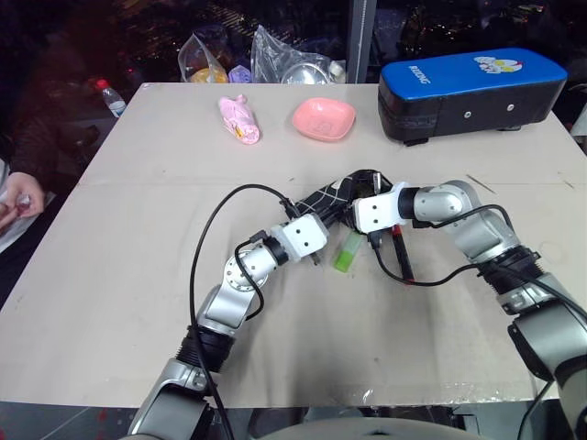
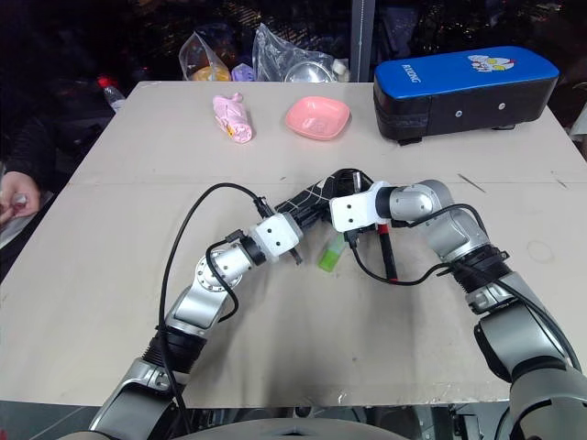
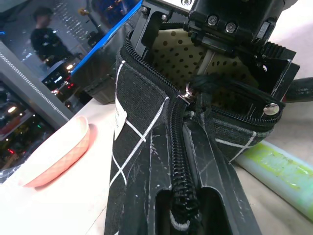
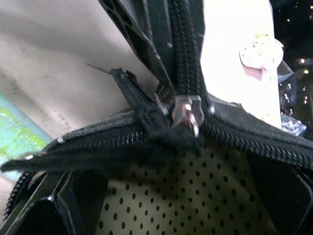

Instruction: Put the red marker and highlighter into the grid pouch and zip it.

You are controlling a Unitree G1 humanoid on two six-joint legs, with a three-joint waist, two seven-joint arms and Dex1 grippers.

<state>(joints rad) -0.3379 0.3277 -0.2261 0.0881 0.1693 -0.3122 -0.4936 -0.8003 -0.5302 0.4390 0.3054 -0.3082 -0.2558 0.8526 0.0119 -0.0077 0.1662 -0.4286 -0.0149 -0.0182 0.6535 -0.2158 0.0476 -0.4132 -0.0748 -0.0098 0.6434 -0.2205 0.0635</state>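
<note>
The grid pouch [image 1: 323, 196] lies mid-table with its mouth gaping, showing a pale dotted lining [image 4: 195, 196]. My left gripper [image 1: 321, 223] is shut on the pouch's closed zipper end [image 3: 180, 196]. My right gripper [image 1: 356, 200] is open, its fingers [image 3: 146, 34] spread on either side of the pouch's mouth, just by the metal zipper slider [image 4: 188, 110] and its black pull. The lime-green highlighter [image 1: 347, 250] lies on the table beside the pouch. The red marker [image 1: 398, 240] lies just right of it, partly under my right wrist.
A big blue-topped black case [image 1: 468, 92] stands at the back right. A pink bowl [image 1: 323, 118] and a pink wrapped object [image 1: 240, 120] sit at the back centre, with plastic bags [image 1: 280, 57] behind them. A person's hand [image 1: 20, 206] rests at the left table edge.
</note>
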